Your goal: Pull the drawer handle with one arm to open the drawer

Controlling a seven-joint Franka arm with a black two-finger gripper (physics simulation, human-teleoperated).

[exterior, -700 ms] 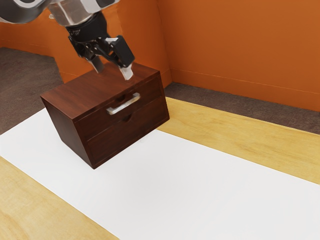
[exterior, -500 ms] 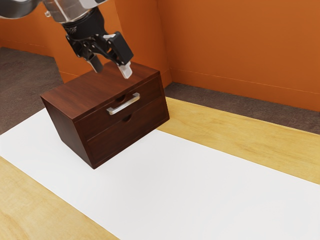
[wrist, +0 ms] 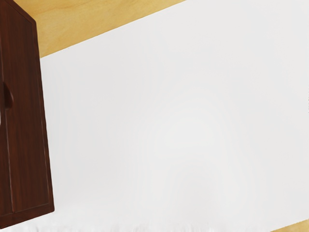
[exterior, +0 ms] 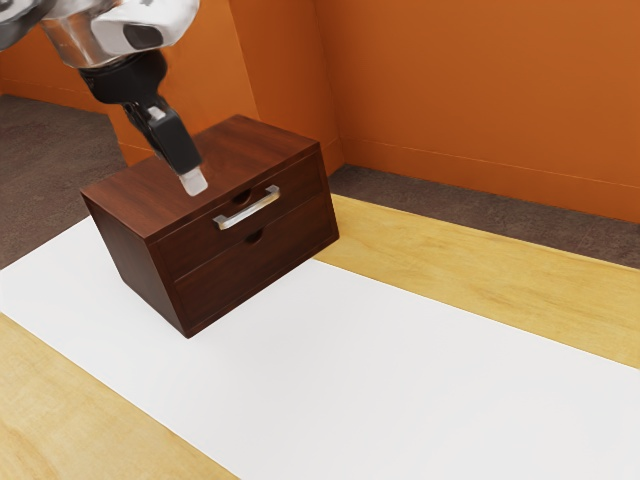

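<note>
Gripper: hangs off the arm, which comes in from the exterior view's upper left. It points down and is seen edge-on. You cannot tell from this angle whether it is spread or closed. Its pale tip sits over the top of the cabinet, close to the front edge. You cannot tell whether it touches the wood.

Drawer handle: a pale metal bar lying across the front of the top drawer. It is toward the exterior view's right of the gripper and clearly apart from it; nothing grips it.

Top drawer: its front looks flush with the cabinet face, so it reads as closed. The lower drawer also looks flush, and has a small curved notch at its upper edge, just under the handle.

Cabinet: dark reddish wood. It stands at an angle on a white sheet that covers the middle of the light wooden table.

Surroundings: orange walls and grey-brown floor behind the table.

Wrist view: you get the dark front of the cabinet with a curved cut-out in it. The white sheet spreads out from the cabinet's base, and a strip of the table shows beyond the sheet.
</note>
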